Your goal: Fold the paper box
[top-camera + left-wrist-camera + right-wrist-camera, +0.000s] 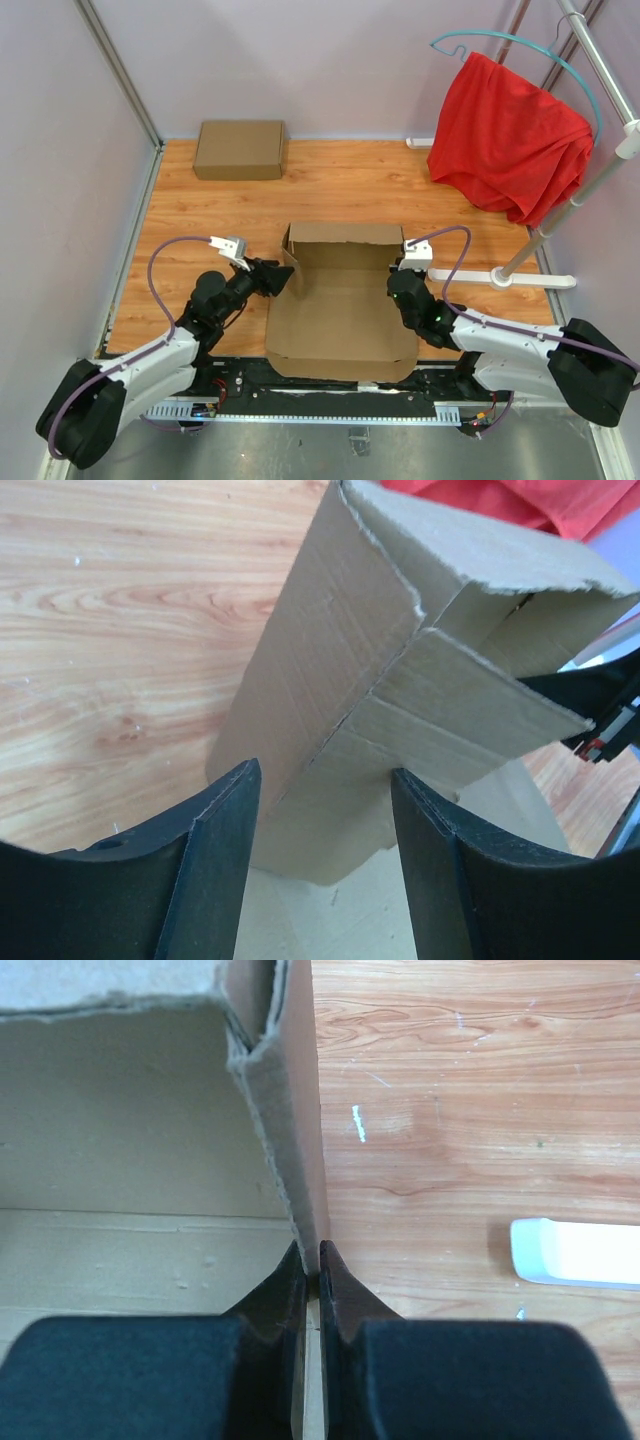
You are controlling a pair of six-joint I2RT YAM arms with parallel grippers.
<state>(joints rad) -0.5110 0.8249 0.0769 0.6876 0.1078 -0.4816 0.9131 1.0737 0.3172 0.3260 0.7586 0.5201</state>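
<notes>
You're raising the side walls. The box [340,320] lies on the table [190,205] between both grippers. The right gripper [311,1256] pinches its right wall. The left gripper [322,780] gapes around the left corner, seemingly not touching. Next: close left and fold inward.

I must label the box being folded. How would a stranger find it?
On the wooden table, look at the middle of the near edge. There lies the paper box, an open brown cardboard sheet with raised walls; the other cardboard box, far left, is closed.
</notes>
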